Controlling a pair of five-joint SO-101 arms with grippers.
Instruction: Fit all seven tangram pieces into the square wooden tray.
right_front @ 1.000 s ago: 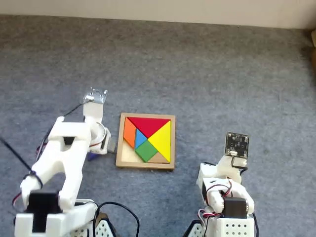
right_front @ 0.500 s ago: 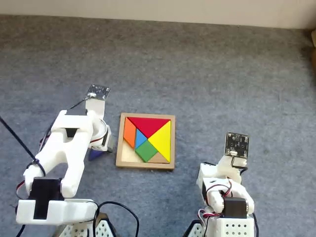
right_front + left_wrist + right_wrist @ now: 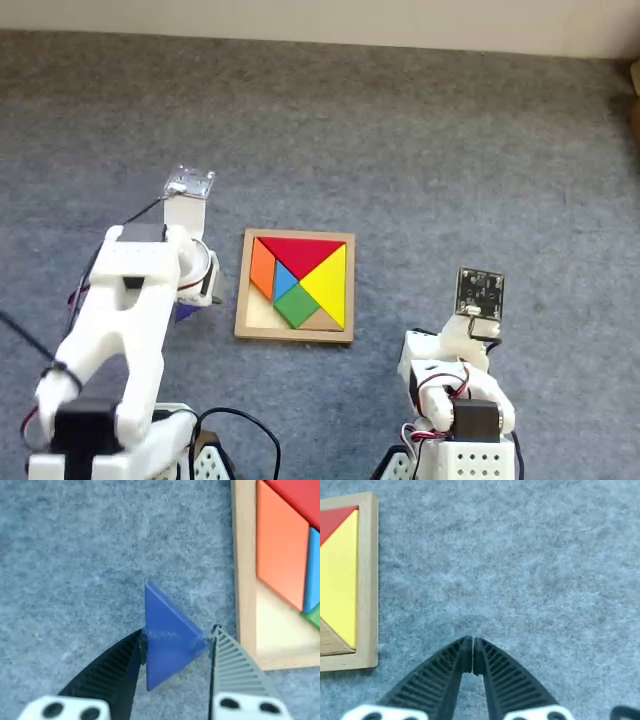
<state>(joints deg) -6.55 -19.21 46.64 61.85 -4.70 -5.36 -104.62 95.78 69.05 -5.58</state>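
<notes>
Blue triangle (image 3: 164,647) is sitting between the fingers of your left gripper (image 3: 179,633), which is pinching narrowly onto it: the black finger (image 3: 125,665) is pressing the long edge and the grey finger (image 3: 231,665) is touching the opposite corner. You are holding it over the carpet (image 3: 75,540), just beside the outer rim of the wooden tray (image 3: 242,570); whether it is lifted clear, you cannot tell.

6 pieces are lying in the tray, and the bare corner (image 3: 272,630) below the orange piece (image 3: 280,545) is lying just across the rim from your grip. The triangle's long edge is running parallel to that rim and facing away from it, so you are probably looking at a turn as well as a short carry over the rim.

Your right gripper (image 3: 472,655) is hanging pressed shut over carpet on the tray's far side, so the left arm is the nearer 1.
</notes>
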